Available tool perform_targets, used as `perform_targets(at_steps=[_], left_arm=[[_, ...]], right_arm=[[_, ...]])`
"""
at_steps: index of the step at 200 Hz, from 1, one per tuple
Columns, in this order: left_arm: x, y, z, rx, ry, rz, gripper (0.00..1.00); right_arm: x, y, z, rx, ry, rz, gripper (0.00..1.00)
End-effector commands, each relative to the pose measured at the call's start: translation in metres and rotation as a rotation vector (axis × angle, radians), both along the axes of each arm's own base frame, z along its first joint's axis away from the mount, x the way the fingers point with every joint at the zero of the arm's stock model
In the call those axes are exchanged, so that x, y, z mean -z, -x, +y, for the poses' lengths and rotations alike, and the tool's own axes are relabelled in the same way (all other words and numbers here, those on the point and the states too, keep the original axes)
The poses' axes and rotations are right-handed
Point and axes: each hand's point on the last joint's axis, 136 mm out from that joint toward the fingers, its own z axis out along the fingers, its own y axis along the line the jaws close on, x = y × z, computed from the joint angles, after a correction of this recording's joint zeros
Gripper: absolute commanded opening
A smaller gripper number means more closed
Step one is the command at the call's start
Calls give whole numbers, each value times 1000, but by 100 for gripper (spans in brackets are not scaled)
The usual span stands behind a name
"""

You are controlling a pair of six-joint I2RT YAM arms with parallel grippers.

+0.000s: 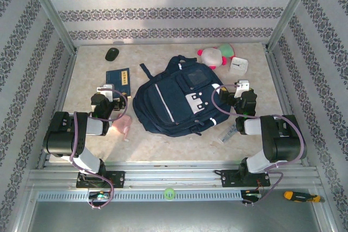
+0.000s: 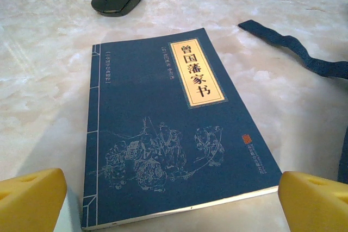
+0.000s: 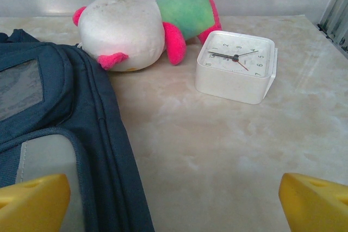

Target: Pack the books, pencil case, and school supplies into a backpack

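Note:
The navy striped backpack (image 1: pixel 163 101) lies flat in the middle of the table, its front patch up. Left of it lies the small navy book (image 1: pixel 118 79) with gold lettering. My left gripper (image 1: pixel 106 89) hovers open at the book's (image 2: pixel 168 129) near edge, its yellow fingertips (image 2: pixel 32 196) spread narrower than the cover. My right gripper (image 1: pixel 242 86) stands open beside the backpack's (image 3: pixel 54 112) right side, over bare table. A soft pink piece (image 1: pixel 122 125) lies by the left arm, a slim clear packet (image 1: pixel 228 133) by the right arm. The pencil case is on the table.
A black mouse (image 1: pixel 111 54) sits at the back left. A pink-and-white plush toy (image 1: pixel 216 55) and a white square clock (image 1: pixel 238 66) stand at the back right. A backpack strap (image 2: pixel 293 47) trails right of the book. A screwdriver (image 1: pixel 298 195) lies off the table, front right.

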Motion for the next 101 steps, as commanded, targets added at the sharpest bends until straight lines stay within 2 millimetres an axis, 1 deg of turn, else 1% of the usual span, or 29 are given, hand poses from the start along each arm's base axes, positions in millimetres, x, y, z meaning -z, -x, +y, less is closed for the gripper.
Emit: perform_targets(at_steps=[1,16,19,23,27,31,34,41,46,47,48,50,60,64,67,68,71,72,74,75,76,78,81,82,83,85,91,95,101], left_arm=[[-20,-6,-6,35,-3,-54,99],[-38,-4,-8,48,-2,-22,99],[-49,-5,-9,53,-3,-34,99],[-56,-4,-10,58,6,-19,100],[-67,-5,-11,58,21,-24,99],[-76,-4,-12,53,40,-27,99],[-83,-4,-14,60,54,-32,100],[-106,-7,-20,84,87,-49,100],[-116,-8,-24,96,108,-42,100],[-119,-9,-24,97,113,-44,100],[-124,-10,-25,97,117,-51,100],[-126,-10,-25,95,124,-39,100],[-146,-14,-32,90,156,-3,96],[-149,-15,-34,91,162,21,95],[-159,-18,-37,96,163,18,94],[-159,-18,-38,95,164,28,94],[-162,-18,-39,93,167,46,94],[-169,-20,-41,98,167,39,94],[-171,-21,-43,102,168,49,94],[-168,-20,-44,101,169,64,94],[-173,-21,-45,103,169,59,94],[-178,-23,-47,110,170,59,94],[-178,-23,-50,114,170,81,94],[-174,-23,-51,115,170,95,94],[-180,-24,-52,118,170,90,94],[-183,-25,-54,121,169,92,93],[-182,-27,-59,126,162,129,94],[-185,-28,-64,132,160,142,93],[-185,-31,-70,143,159,172,94]], right_arm=[[-15,-3,-3,8,-29,-20,98],[-34,3,-2,3,-50,52,98],[-40,4,-3,10,-63,66,98],[-55,3,-3,19,-83,61,98],[-60,7,-3,24,-102,91,98],[-69,12,-2,24,-119,105,98],[-82,13,-2,22,-133,98,98],[-90,24,1,15,-174,162,98],[-107,27,3,4,-207,177,98],[-105,30,3,2,-214,194,98],[-109,31,4,-1,-221,200,98],[-117,31,5,-11,-235,198,98],[-132,43,9,-34,-281,276,98],[-138,48,9,-37,-288,302,98],[-144,50,10,-41,-291,312,98],[-142,52,11,-40,-294,330,98],[-143,56,11,-38,-298,354,98],[-144,57,12,-38,-299,362,98],[-148,58,12,-40,-301,367,98],[-149,59,13,-41,-303,369,98],[-150,60,13,-41,-306,375,98],[-153,62,13,-40,-311,383,98],[-154,65,15,-40,-322,402,98],[-155,66,15,-40,-324,406,98],[-156,67,16,-40,-329,411,98],[-157,69,17,-42,-339,421,98],[-159,75,21,-48,-372,444,98],[-163,78,25,-57,-405,451,98],[-167,83,35,-90,-476,461,98]])
